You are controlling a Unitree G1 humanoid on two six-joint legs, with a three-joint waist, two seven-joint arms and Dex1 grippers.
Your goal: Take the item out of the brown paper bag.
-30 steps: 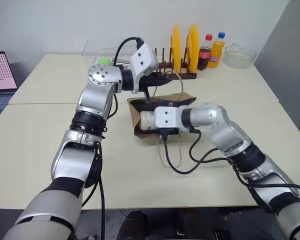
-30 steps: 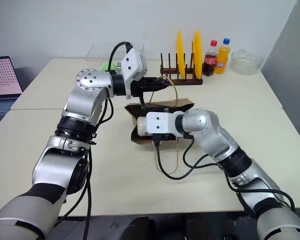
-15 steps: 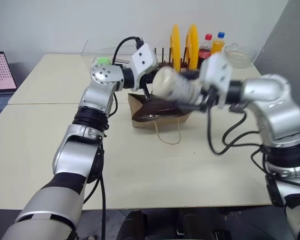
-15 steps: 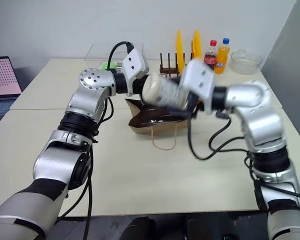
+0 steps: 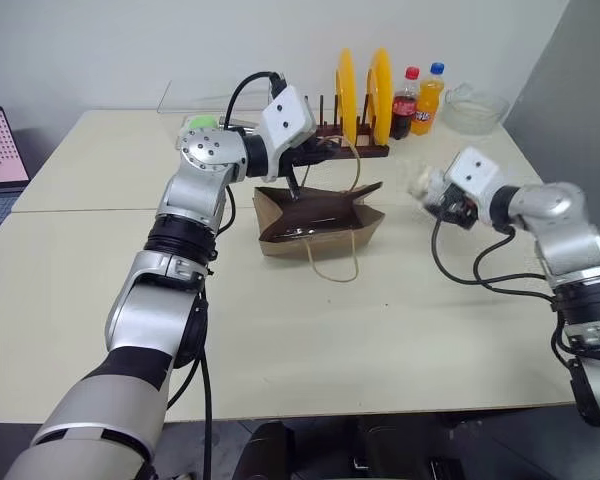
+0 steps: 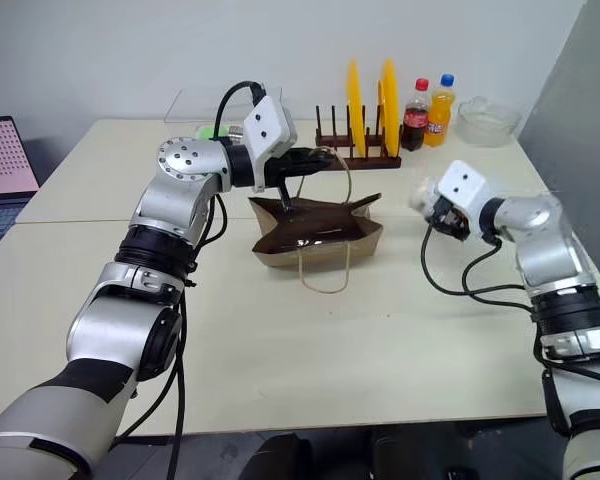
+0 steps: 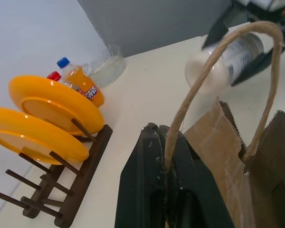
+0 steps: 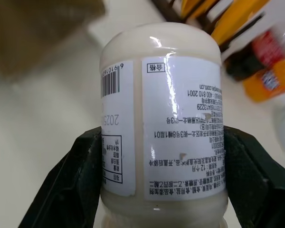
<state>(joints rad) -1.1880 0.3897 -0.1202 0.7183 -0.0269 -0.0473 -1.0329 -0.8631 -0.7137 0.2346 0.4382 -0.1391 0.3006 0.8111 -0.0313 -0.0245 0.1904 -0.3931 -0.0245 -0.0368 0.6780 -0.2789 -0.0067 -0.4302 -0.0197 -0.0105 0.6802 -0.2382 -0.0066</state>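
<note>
right gripper (image 6: 427, 203) is clamped on the item (image 8: 164, 128), clear of the brown paper bag (image 5: 320, 218) at its 3 o'clock. left gripper (image 7: 162, 166) is pinched shut on the bag's handle (image 7: 218, 76). set it down upright on bare table (image 5: 420, 300); dish rack (image 5: 355, 150) and soda bottles (image 5: 418, 100) crowd 12 o'clock.

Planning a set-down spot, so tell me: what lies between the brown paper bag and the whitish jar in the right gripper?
Only bare tabletop separates the creased brown paper bag from the whitish labelled jar, as the left eye view shows.
</note>
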